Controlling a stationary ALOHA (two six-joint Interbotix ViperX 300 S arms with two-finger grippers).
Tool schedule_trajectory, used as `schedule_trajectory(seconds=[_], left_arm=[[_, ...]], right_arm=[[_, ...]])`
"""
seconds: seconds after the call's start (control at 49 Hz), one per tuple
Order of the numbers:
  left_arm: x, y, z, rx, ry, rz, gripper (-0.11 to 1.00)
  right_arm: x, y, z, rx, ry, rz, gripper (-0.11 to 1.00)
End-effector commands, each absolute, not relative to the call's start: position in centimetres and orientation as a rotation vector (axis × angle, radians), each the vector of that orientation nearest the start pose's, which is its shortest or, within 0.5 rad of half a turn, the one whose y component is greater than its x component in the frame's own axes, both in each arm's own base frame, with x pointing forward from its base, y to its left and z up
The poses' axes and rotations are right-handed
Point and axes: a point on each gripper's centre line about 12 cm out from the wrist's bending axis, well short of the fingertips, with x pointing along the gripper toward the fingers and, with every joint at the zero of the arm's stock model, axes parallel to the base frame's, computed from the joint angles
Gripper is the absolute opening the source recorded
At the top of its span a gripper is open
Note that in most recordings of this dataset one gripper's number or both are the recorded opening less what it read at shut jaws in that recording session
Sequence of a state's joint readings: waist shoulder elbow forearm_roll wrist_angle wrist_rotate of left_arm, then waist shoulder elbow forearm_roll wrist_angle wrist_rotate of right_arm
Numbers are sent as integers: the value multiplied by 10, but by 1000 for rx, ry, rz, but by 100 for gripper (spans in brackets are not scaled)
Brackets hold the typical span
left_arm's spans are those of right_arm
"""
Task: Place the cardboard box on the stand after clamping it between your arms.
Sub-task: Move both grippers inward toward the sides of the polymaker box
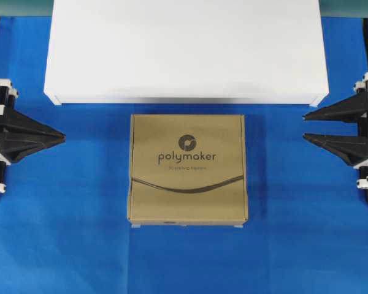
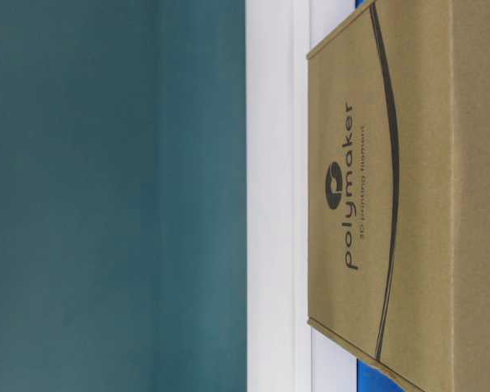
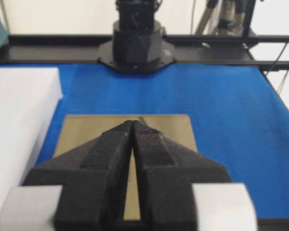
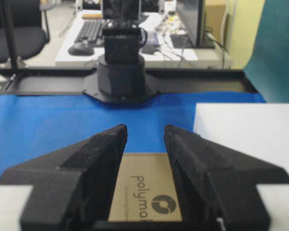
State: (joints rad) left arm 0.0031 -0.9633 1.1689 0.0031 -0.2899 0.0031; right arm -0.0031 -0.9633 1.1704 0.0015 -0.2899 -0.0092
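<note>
Cardboard box (image 1: 188, 168) lying flat on the blue table cover (image 1: 80, 245), centred between the two arms and just in front of the white stand (image 1: 185, 52), which it does not touch. At left, the left gripper (image 1: 60, 138) sits well clear of the box with its pointed jaws pressed together, empty. On the box lid: a round dark emblem, the brand "polymaker", a small subtitle that in the table-level view appears to read "3D printing filament", and a curved dark line below. At right, the right gripper (image 1: 305, 127) is likewise well apart from the box, its jaws standing visibly apart and holding nothing. Likely risks: narrow tips pressing smooth side walls unevenly could make the box pivot or slip out; a low lift could catch the stand's front edge.
</note>
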Motion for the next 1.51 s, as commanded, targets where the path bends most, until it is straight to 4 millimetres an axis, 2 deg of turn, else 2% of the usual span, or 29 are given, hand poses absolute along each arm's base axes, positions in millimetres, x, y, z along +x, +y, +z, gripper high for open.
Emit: schedule_trajectory(seconds=[0.0, 0.061, 0.163, 0.245, 0.367, 0.489, 0.714, 0.979, 1.142, 1.203, 1.264, 1.407, 1.489], left_arm=[[204, 0, 313, 25, -115, -4, 5], [206, 0, 316, 19, -95, -4, 5], [210, 0, 312, 12, -6, -2, 0], [214, 1, 307, -5, 100, 5, 0], [223, 2, 299, -20, 310, 16, 0], [230, 3, 293, -11, 438, 21, 0], [241, 4, 268, -10, 657, 30, 0], [255, 5, 244, 12, 849, 31, 0], [263, 4, 231, 19, 895, 26, 2], [265, 5, 227, 15, 900, 29, 11], [268, 4, 222, 8, 901, 30, 27], [276, 5, 209, -11, 901, 39, 69], [280, 7, 197, -16, 918, 45, 86]], right_arm=[[201, -1, 298, 12, -89, -7, 14], [202, -2, 300, 51, -51, -13, 17], [204, -2, 297, 80, 90, -14, 6], [204, -1, 294, 83, 233, -13, 2], [205, -1, 287, 81, 443, -13, 2], [209, 0, 279, 76, 618, -10, 2], [217, 0, 243, 43, 939, -14, 2], [242, -3, 221, 13, 1055, -20, 4], [254, -3, 206, 5, 1092, -14, 13], [258, -3, 203, 7, 1085, -14, 19], [260, -3, 199, 4, 1081, -13, 31], [258, -3, 182, 8, 1118, -15, 72], [257, -3, 171, 9, 1146, -16, 91]])
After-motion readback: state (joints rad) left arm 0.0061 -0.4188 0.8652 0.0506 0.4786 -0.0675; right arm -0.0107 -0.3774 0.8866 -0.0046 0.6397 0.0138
